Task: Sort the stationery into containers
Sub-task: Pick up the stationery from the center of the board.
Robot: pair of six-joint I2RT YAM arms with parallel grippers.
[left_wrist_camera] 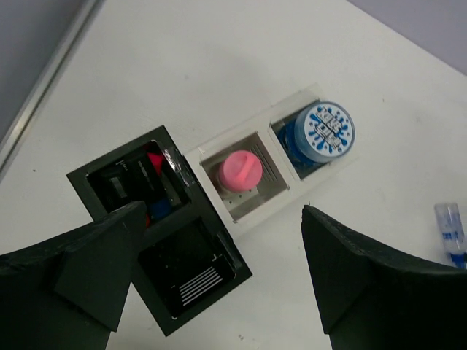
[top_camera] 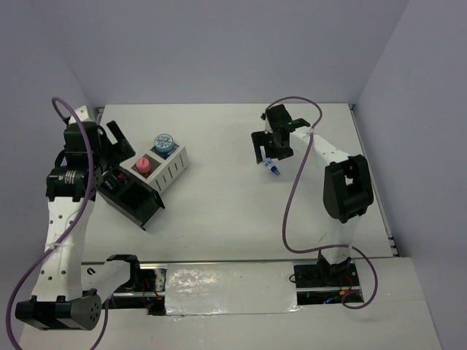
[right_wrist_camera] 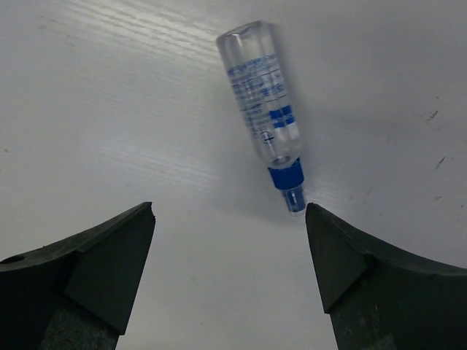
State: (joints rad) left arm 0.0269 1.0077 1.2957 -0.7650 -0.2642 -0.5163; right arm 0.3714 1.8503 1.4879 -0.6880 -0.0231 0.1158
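Note:
The white-grey organizer (left_wrist_camera: 284, 191) holds a pink tube (left_wrist_camera: 241, 170) in one compartment and a blue tub with a patterned lid in the other. Against it stands the black organizer (left_wrist_camera: 228, 257); red and blue items (left_wrist_camera: 155, 162) show in its far compartment. My left gripper (left_wrist_camera: 222, 211) hangs open above the black organizer's near compartment, holding nothing. A glue bottle (right_wrist_camera: 266, 109), clear-bodied with a blue tip, lies flat on the table. My right gripper (right_wrist_camera: 230, 208) is open just above it, the bottle's tip close to the right fingertip (right_wrist_camera: 315, 219).
In the top view both organizers (top_camera: 175, 169) sit at the left of the white table and the glue bottle lies right of centre. A metal rail (left_wrist_camera: 44, 95) marks the table's left edge. Walls close in the back and sides.

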